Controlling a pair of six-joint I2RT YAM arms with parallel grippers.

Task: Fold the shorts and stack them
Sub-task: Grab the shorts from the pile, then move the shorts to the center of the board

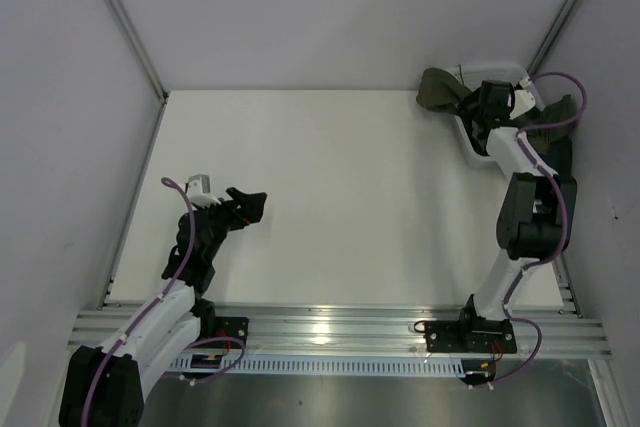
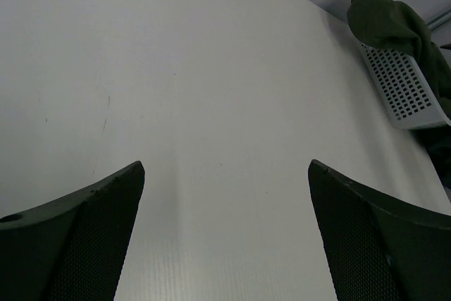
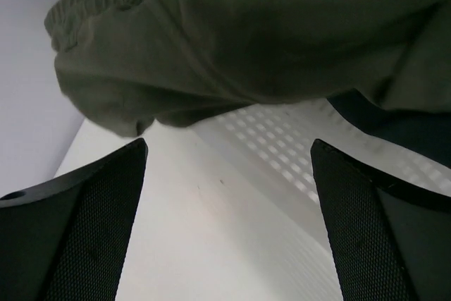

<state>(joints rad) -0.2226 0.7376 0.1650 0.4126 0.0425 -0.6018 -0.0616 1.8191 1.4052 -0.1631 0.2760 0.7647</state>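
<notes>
The olive-green shorts (image 1: 440,87) hang over the rim of the white mesh basket (image 1: 468,130) at the far right corner of the table. In the right wrist view the olive shorts (image 3: 246,33) fill the top, their drawstring waistband at upper left. A dark navy-teal cloth (image 3: 416,128) shows at the right, behind them. My right gripper (image 1: 482,110) is at the basket, open and empty (image 3: 229,144), just below the hanging olive cloth. My left gripper (image 1: 247,207) is open and empty (image 2: 225,167) over bare table at the left, far from the shorts (image 2: 394,26).
The basket's perforated wall (image 3: 282,146) stands right in front of the right fingers, and it also shows in the left wrist view (image 2: 405,89). Grey enclosure walls surround the white table (image 1: 330,197). The metal base rail (image 1: 330,325) runs along the near edge.
</notes>
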